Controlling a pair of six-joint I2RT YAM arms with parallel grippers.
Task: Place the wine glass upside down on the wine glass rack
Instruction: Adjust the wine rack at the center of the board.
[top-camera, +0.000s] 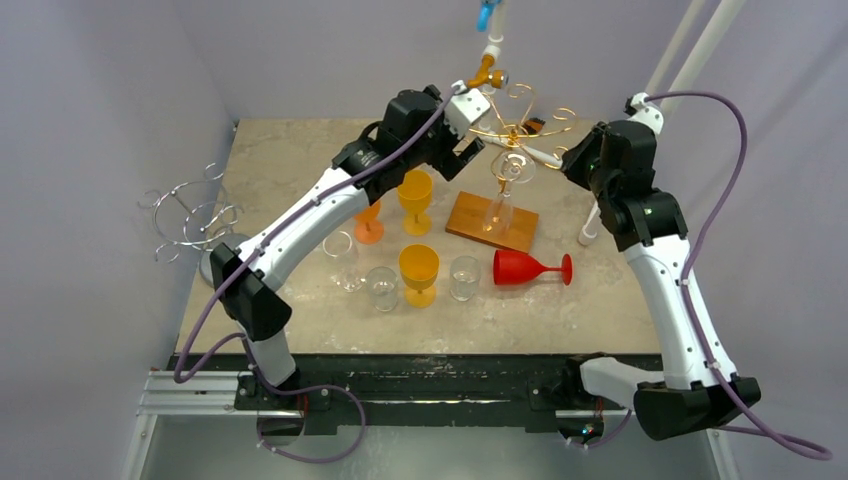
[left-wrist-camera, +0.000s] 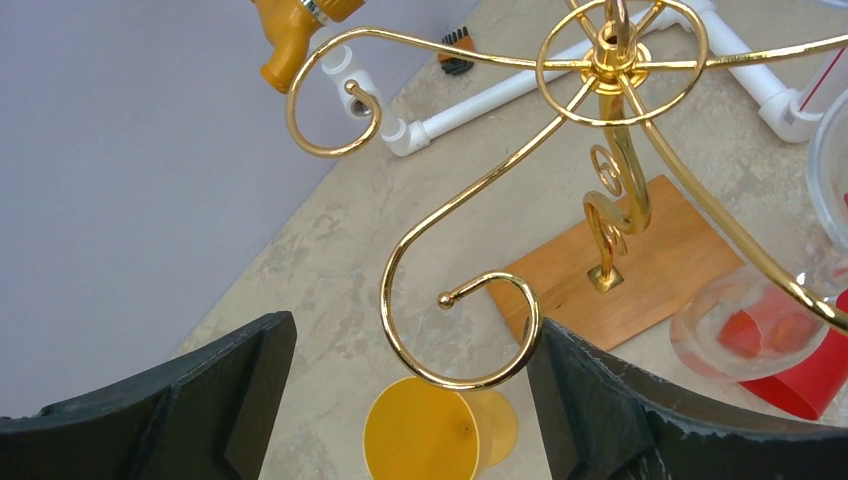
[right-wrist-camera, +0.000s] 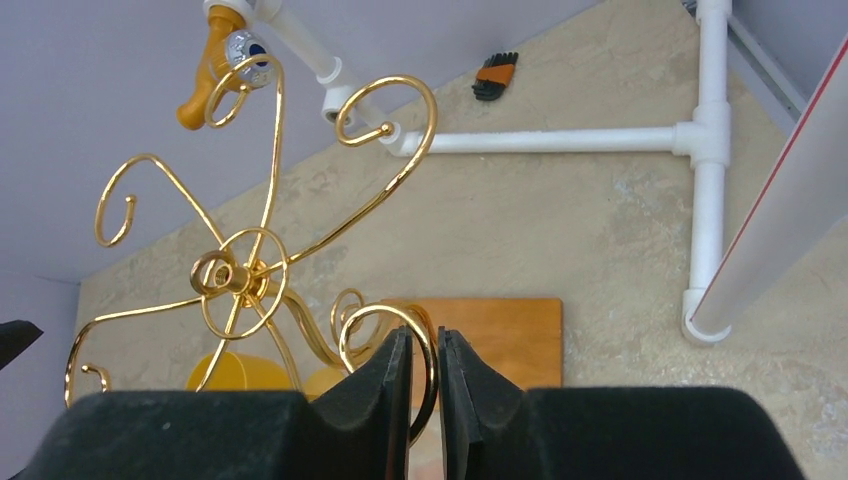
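Lining up at the rack (top-camera: 515, 128): left hand (left-wrist-camera: 410, 420) gapes open, right hand (right-wrist-camera: 425, 400) nearly shut, on what I can't tell. The wine glass (top-camera: 512, 168) foot is already hooked.

Red goblet (top-camera: 522, 268) on side — brush (right-wrist-camera: 495, 76), perhaps, beyond.

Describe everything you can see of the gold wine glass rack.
The wine glass rack looks like polished gold metal wire: a twisted central post stands upright on a flat rectangular wooden base on the table, topped by a ring from which curved arms fan out, each ending in an open curl with a ball tip. One curl sits between the open left gripper fingers, another beside the right gripper; whether either touches is unclear.
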